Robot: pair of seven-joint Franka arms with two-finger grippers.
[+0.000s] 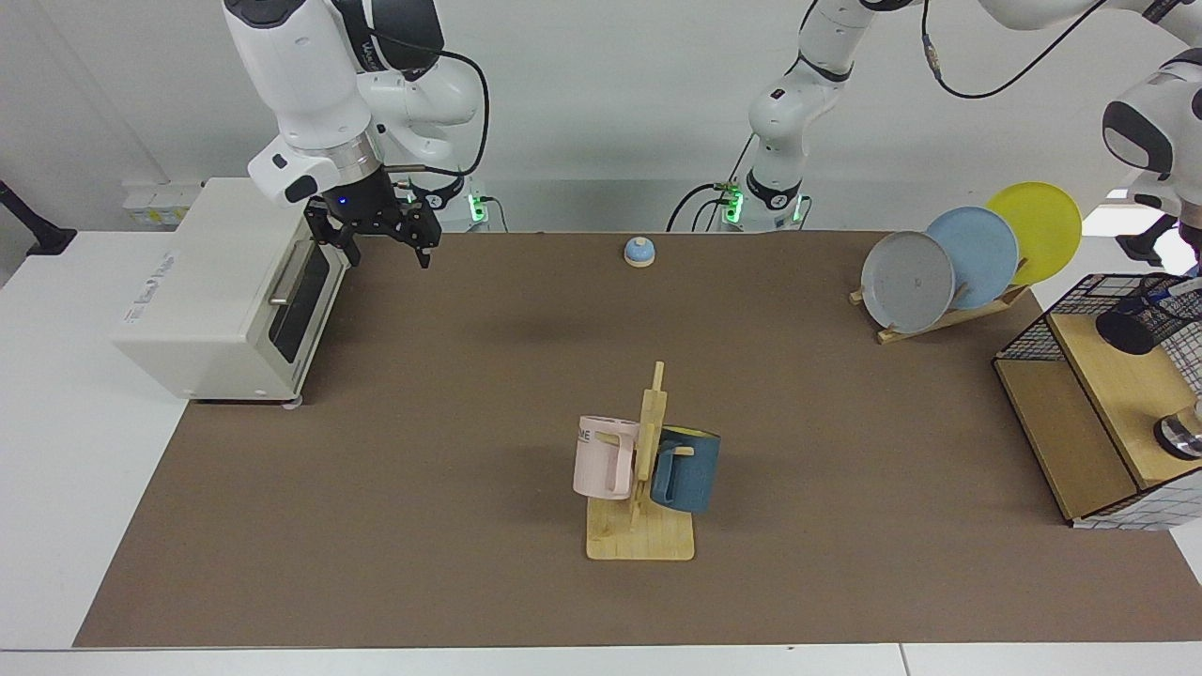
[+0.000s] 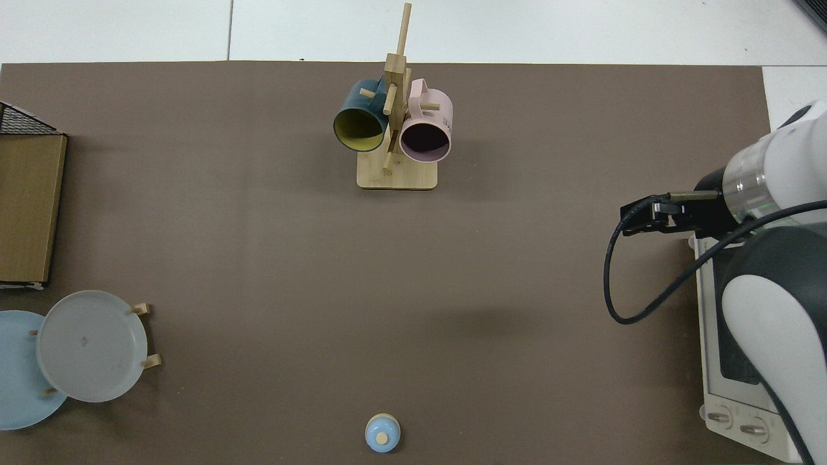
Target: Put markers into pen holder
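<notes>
Poking from pen holder (image 1: 1141,324): marker (image 1: 1167,293), left tool unseen.

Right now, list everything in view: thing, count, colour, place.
pen holder: 1, black mesh, on the wire rack's top shelf, at the facing view's right edge
marker: 1, white with blue, at the pen holder's mouth
wire rack: 1, black, wooden shelves
plates: 3, grey, blue, yellow, in a wooden stand
mugs: 2, pink and dark blue, hung on a wooden tree
bell: 1, blue, far table edge
toaster oven: 1, white
metal item: 1, silver, on the rack
right gripper: open, waits beside the oven
left gripper: out of view; its arm reaches above the rack
</notes>
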